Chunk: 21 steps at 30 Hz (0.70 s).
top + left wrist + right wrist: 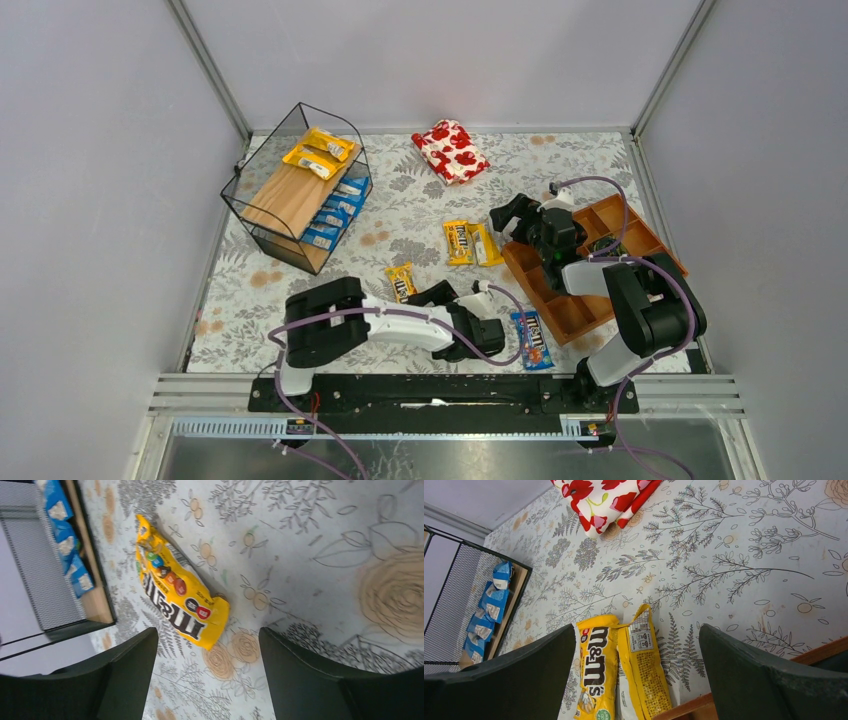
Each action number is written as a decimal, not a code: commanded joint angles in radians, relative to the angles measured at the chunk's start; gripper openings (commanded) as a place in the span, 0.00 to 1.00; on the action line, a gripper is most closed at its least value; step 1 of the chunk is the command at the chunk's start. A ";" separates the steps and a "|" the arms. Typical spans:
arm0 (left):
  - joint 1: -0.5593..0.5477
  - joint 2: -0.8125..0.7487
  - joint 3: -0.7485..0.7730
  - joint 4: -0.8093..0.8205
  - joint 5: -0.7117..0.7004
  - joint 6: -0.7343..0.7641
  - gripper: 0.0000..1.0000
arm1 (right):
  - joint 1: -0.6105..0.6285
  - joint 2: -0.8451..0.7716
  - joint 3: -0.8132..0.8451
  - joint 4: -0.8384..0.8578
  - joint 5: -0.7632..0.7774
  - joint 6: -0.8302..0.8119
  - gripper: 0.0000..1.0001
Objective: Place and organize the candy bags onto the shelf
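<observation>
Spread wide, left hand is facing 1 yellow candy bag lying just left, long axis running near-far.

left arm bent low, left claw spread wide, empty; right arm stretched forward, right claw spread wide, empty.

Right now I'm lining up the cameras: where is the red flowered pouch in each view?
Top external: pouch, upper middle.
Left wrist: not in it.
Right wrist: pouch at the top edge, left of centre.
Shared landmark: the shelf with blue packets, on the left in all three.
</observation>
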 commanded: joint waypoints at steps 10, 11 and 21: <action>0.032 0.154 -0.040 0.056 -0.129 0.019 0.72 | -0.008 0.001 0.014 0.035 -0.005 0.005 1.00; 0.043 0.163 -0.041 0.059 -0.137 0.022 0.71 | -0.008 0.001 0.013 0.037 -0.005 0.006 1.00; 0.096 0.179 -0.060 0.162 -0.181 0.108 0.44 | -0.009 0.001 0.014 0.037 -0.004 0.006 1.00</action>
